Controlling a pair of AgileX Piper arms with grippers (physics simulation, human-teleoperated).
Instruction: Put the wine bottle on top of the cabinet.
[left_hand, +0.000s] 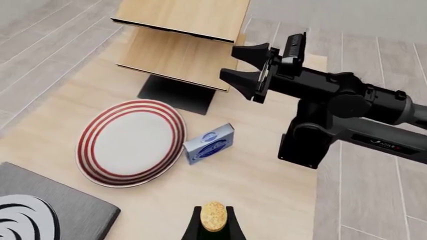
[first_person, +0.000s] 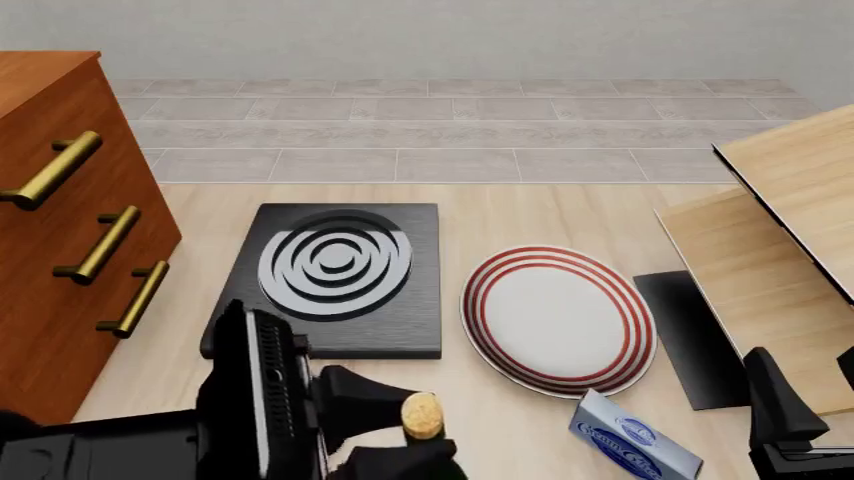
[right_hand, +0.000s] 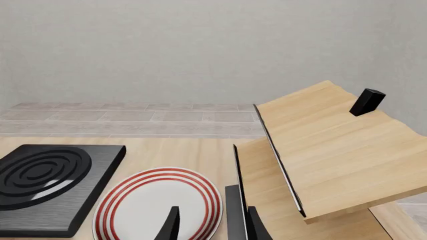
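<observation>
One wine bottle (first_person: 422, 416), cork up, gripped in left claw (first_person: 367, 425) at worktop's (first_person: 534, 215) near edge. One cabinet (first_person: 54, 240), far left. One striped plate (first_person: 561, 318), bare. Right claw (left_hand: 248, 70) open.

Cabinet (first_person: 60, 220) stands at the far left, the burner pad (first_person: 334, 280) just to its right, then the plate (first_person: 558, 315), then the wooden shelf unit (first_person: 787, 250) on the right edge. A small box (first_person: 634, 448) lies before the plate; the wine bottle (first_person: 422, 415) sits near front, before the pad.
</observation>
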